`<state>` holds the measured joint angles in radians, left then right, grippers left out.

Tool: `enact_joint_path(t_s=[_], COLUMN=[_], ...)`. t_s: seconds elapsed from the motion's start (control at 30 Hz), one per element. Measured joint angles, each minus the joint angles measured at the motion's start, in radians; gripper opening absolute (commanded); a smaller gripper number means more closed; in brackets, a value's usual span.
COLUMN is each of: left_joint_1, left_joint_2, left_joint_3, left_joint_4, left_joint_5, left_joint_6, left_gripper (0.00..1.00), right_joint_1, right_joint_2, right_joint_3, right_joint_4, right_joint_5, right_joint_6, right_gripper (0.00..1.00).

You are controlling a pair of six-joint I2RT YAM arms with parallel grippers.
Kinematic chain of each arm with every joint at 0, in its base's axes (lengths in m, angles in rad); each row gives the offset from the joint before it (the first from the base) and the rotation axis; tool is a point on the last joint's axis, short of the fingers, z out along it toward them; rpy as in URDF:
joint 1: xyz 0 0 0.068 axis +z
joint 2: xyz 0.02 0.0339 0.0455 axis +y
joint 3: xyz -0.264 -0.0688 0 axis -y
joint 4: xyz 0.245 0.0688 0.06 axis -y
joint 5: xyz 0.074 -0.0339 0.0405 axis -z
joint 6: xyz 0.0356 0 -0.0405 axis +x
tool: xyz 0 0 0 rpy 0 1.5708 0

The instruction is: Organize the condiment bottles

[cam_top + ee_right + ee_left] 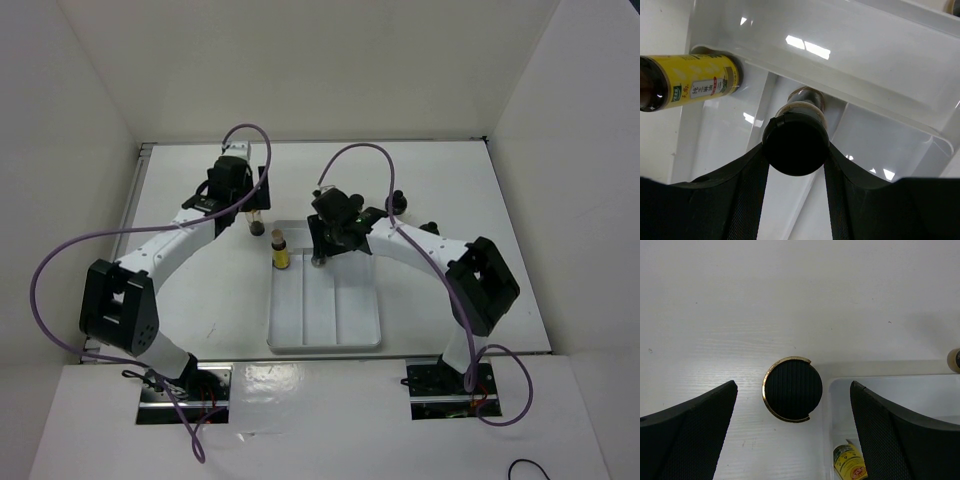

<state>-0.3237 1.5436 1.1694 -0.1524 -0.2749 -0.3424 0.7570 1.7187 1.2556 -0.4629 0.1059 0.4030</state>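
Note:
A white divided tray [352,318] lies mid-table. A slim yellow bottle [280,250] with a tan cap stands at the far end of its left compartment; its yellow label [695,80] also shows in the right wrist view. My right gripper [796,150] is shut on a black-capped bottle [796,142], held upright over the tray's far end by a divider. Just outside the tray's far left corner stands a tall clear glass bottle with a black, gold-rimmed lid. My left gripper [792,387] hangs over the bottle, open, with a finger well clear on either side.
Three small black-capped bottles [396,203] [432,228] stand on the table behind the right arm. White walls close in the table at the left, back and right. The tray's corner [832,385] lies under my left gripper's right finger [900,440].

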Motion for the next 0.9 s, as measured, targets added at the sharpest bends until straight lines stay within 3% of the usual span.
enact_joint_path(t_s=[0.07, 0.1, 0.13, 0.3, 0.33, 0.67, 0.9], left_joint_1=[0.0, 0.0, 0.0, 0.0, 0.001, 0.008, 0.008], left_joint_2=[0.01, 0.014, 0.018, 0.028, 0.028, 0.045, 0.074], left_joint_3=[0.0, 0.0, 0.0, 0.0, 0.0, 0.0, 0.002], left_joint_4=[0.0, 0.0, 0.0, 0.002, 0.003, 0.005, 0.026], left_joint_5=[0.001, 0.001, 0.0, 0.0, 0.0, 0.0, 0.004], left_joint_6=[0.0, 0.0, 0.0, 0.0, 0.0, 0.002, 0.003], left_gripper=[0.99, 0.99, 0.99, 0.99, 0.99, 0.99, 0.71], right_joint_1=[0.0, 0.001, 0.002, 0.012, 0.013, 0.016, 0.01], right_joint_2=[0.005, 0.008, 0.008, 0.008, 0.008, -0.042, -0.22], right_joint_3=[0.005, 0.008, 0.011, 0.022, 0.023, 0.053, 0.099], right_joint_4=[0.0, 0.001, 0.0, -0.002, -0.002, -0.05, -0.052], right_joint_5=[0.001, 0.002, 0.003, 0.018, 0.019, 0.056, 0.124], right_joint_6=[0.0, 0.0, 0.0, 0.001, 0.0, 0.004, 0.008], right_gripper=[0.38, 0.47, 0.63, 0.84, 0.95, 0.98, 0.98])
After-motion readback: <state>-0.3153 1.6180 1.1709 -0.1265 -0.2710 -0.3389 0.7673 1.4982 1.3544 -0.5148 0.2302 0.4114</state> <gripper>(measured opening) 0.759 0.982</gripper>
